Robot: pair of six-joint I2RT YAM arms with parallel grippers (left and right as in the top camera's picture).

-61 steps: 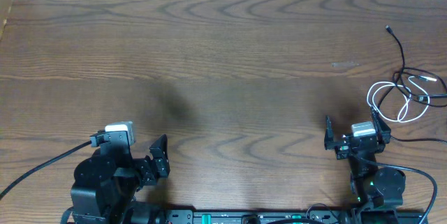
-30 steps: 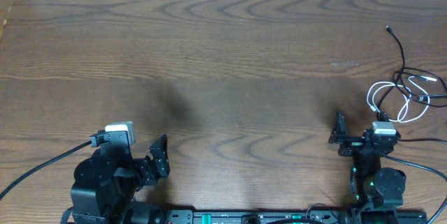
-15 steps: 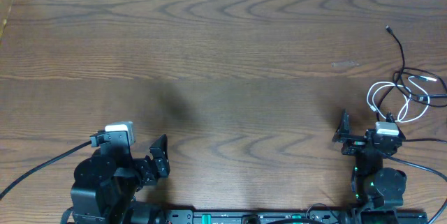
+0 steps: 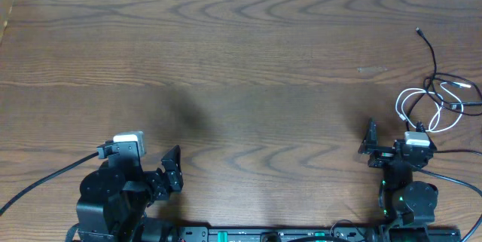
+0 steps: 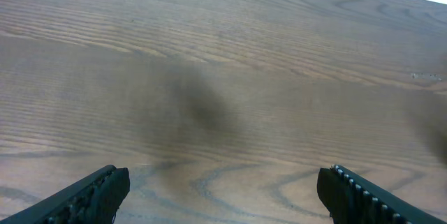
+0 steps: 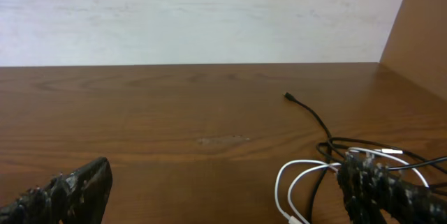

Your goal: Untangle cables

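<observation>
Two cables [image 4: 435, 93] entangled, table [image 4: 226, 84] right side

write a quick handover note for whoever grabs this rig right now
Left gripper: open, empty, high over bare table at the near left, far from the cables.
Right gripper: open, empty, at the near right, facing the cables and just short of them.
Cables: white cable and black cable lie crossed over each other in loose loops at the table's right edge; the black one's plug end trails toward the far side.
Done: nothing visible; neither cable is gripped.
Left: pick up one cable, pull it free of the other, lay the two apart.
</observation>
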